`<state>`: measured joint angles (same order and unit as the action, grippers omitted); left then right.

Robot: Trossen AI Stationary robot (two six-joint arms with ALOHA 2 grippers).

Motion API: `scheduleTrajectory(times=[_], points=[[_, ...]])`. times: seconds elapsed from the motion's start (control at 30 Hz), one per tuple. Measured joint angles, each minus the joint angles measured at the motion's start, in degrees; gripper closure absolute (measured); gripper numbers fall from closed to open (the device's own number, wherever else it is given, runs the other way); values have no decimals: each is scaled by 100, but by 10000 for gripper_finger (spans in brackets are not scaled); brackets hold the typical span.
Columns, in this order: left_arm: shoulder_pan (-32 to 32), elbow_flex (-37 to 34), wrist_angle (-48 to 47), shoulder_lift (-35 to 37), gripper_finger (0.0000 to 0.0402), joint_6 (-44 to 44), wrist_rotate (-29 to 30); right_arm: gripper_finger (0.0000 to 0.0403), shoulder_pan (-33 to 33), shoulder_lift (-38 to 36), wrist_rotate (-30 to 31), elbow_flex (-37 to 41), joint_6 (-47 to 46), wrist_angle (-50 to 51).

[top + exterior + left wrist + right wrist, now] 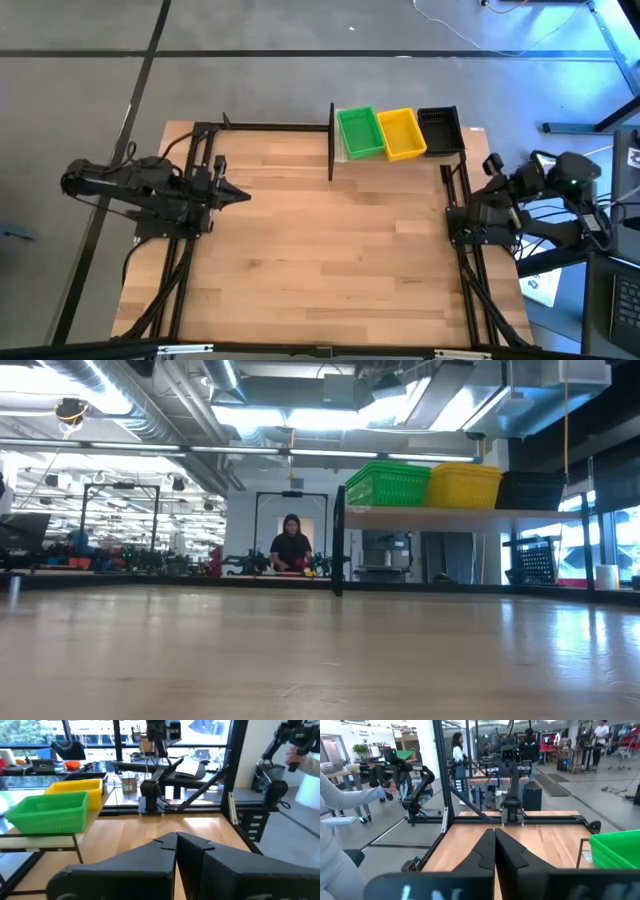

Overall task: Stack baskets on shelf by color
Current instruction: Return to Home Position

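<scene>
Well, baskets (400, 132): I read green, yellow and black stacks side by side on the shelf (430, 516).
Left gripper (176, 836): fingers pressed together, empty; stacks lie ahead, off to the far side.
Right gripper (494, 831): also pressed together, nearer the shelf.
Next: I judge nothing left to fetch.

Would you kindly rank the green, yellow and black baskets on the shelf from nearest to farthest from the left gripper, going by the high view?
1. Green baskets, at the left end of the shelf, nearest the left gripper.
2. Yellow baskets, in the middle.
3. Black baskets, at the right end, farthest.
The right gripper waits at the right edge of the table.
</scene>
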<state>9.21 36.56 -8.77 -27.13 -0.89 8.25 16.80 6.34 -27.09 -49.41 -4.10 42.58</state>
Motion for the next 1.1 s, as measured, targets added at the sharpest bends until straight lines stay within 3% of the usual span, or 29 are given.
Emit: scheduleTrajectory(times=[0.2,0.53,0.8,1.1], points=[[-382,-598,252,541,401,-32,-335,403,0,-603,0,469,2,-232],[-676,-1428,268,1769,401,-348,-326,403,2,-602,28,593,218,-509],[-676,-2403,856,2675,401,-161,-288,403,2,-600,-4,1508,540,-1802],[-676,-3057,1194,2696,401,-237,-305,403,2,-602,-253,2710,441,-3524]])
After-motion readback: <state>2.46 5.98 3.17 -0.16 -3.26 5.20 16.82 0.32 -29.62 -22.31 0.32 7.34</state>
